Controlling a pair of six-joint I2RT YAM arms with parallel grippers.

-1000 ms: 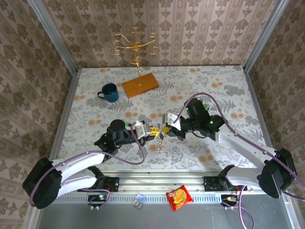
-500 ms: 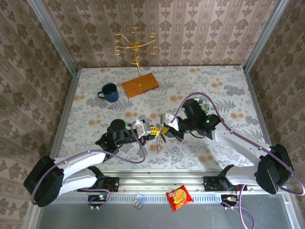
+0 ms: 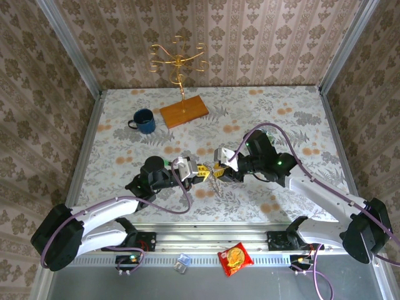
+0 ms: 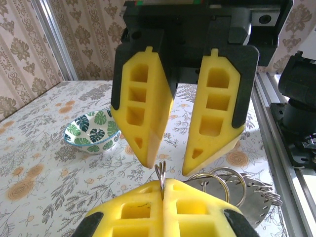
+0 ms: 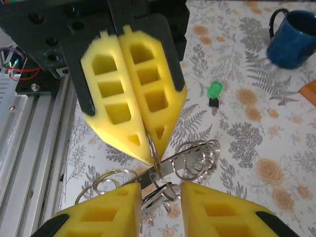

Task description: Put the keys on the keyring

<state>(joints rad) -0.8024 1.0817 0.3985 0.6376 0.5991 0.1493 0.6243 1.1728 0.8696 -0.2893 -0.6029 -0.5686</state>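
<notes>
My left gripper (image 3: 201, 172) is shut on the keyring (image 5: 154, 148), a thin silver wire loop standing edge-on between its yellow fingertips (image 4: 148, 197). A flat metal strip (image 5: 160, 191) hangs just under that loop and seems linked to it. My right gripper (image 5: 161, 195) faces the left one tip to tip. It is open, its fingers either side of the hanging strip without touching it. In the top view the right gripper (image 3: 219, 170) sits right of the dangling keyring (image 3: 214, 182). The green-headed key (image 5: 214, 92) lies flat on the table beyond, toward the mug.
A flat metal strip carrying several spare silver rings (image 5: 197, 153) hangs from the keyring. A blue mug (image 3: 144, 120) and a wooden base with a gold stand (image 3: 183, 111) are at the back left. A leaf-patterned bowl (image 4: 91, 131) is nearby. A snack packet (image 3: 234, 257) lies on the front rail.
My right gripper was shut against the left one and has now opened. The left gripper has stayed shut on the keyring.
</notes>
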